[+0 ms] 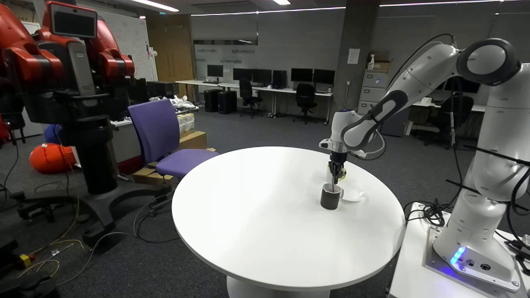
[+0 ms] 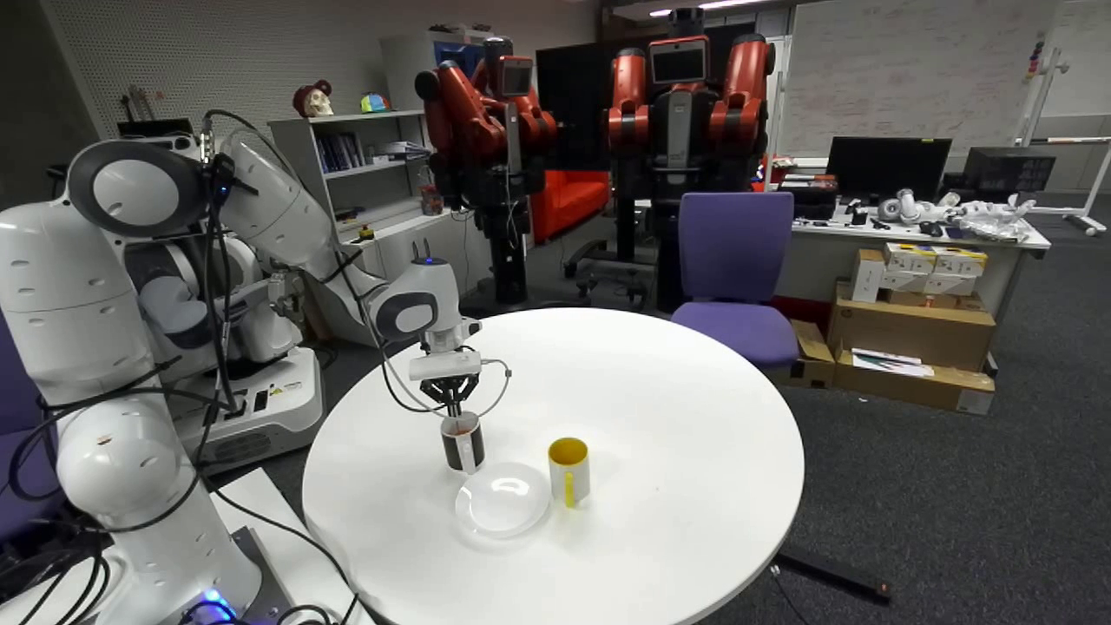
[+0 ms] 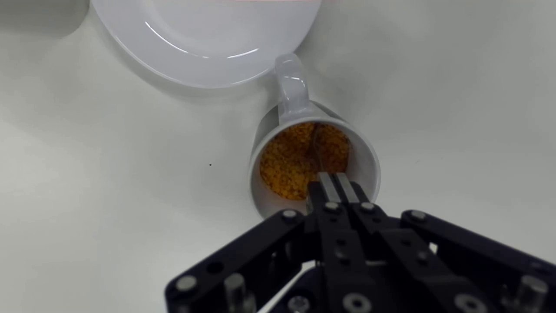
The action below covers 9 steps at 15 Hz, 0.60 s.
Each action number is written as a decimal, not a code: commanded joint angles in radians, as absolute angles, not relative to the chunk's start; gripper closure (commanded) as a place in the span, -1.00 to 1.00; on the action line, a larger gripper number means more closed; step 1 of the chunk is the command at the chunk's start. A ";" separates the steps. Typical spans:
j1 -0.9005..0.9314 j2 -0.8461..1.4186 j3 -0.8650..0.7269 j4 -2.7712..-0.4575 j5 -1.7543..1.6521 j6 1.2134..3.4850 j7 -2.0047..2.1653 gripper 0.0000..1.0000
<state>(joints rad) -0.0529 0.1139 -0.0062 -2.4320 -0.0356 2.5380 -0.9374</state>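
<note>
My hand (image 3: 333, 176) is pressed together, right at the top of the dark mug (image 1: 330, 200). The mug stands on the worktop (image 2: 668, 399), close by the plate (image 2: 505, 496). I see orange bits (image 3: 284, 163) inside it.

Upright dark mug (image 1: 330, 199), orange contents (image 3: 285, 167)

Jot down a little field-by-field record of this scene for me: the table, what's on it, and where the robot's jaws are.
Surface: round white table
Nearest the jaws: dark mug, upright, with a white handle
Mug contents: orange-brown grains
Jaws: closed, pointing down at the dark mug's mouth
Anything held: hard to tell
Dish: white plate, beside the dark mug
Other cup: yellow-lined mug, upright beside the plate
Beyond the table: purple chair, red robots
</note>
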 commanded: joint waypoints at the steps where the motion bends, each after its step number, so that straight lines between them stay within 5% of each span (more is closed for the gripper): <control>1: -0.056 0.069 -0.017 -2.459 -0.089 2.563 -0.889 0.99; 9: -0.044 0.032 -0.021 -2.459 -0.253 2.566 -0.781 0.99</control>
